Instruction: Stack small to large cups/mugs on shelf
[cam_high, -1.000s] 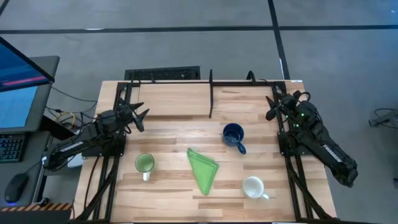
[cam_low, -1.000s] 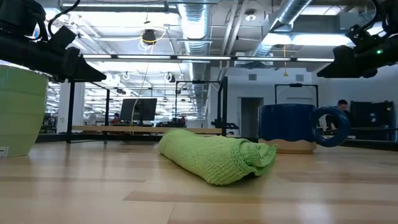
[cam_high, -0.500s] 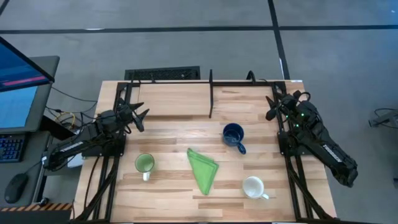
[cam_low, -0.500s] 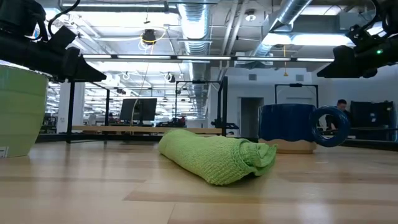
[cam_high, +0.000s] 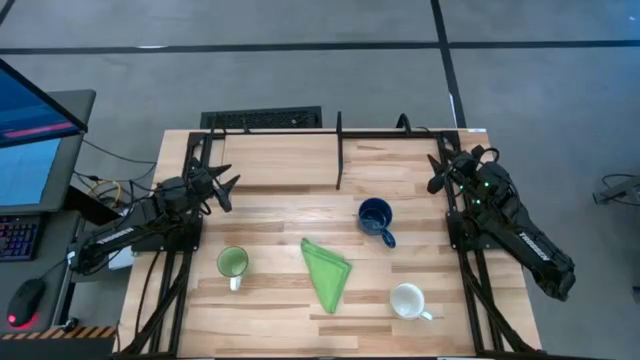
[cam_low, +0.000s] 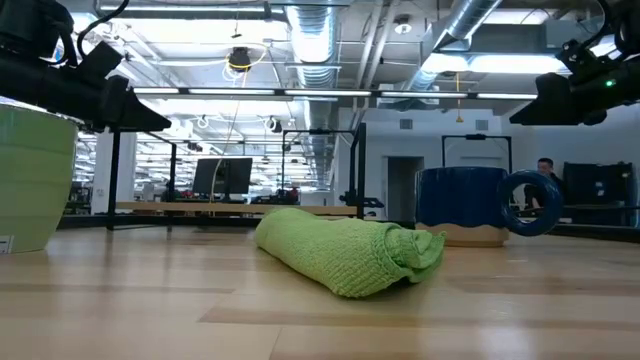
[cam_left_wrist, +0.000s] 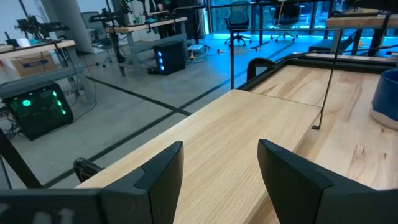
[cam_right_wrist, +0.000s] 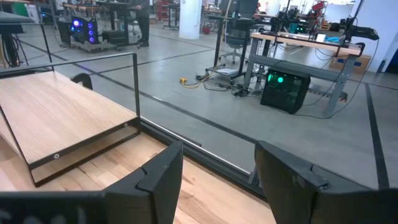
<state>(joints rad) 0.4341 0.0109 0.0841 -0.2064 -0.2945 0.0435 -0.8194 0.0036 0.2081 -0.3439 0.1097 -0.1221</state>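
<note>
Three mugs sit loose on the surface (cam_high: 270, 200): the dark blue mug (cam_high: 376, 219) near centre, the light green mug (cam_high: 233, 264) at about eight o'clock, the white mug (cam_high: 408, 300) at five o'clock, a folded green cloth (cam_high: 326, 270) between them. The shelf (cam_high: 338, 165) stands at twelve o'clock. Left hand (cam_high: 222, 189) and right hand (cam_high: 437, 177) hover wide, holding nothing
</note>
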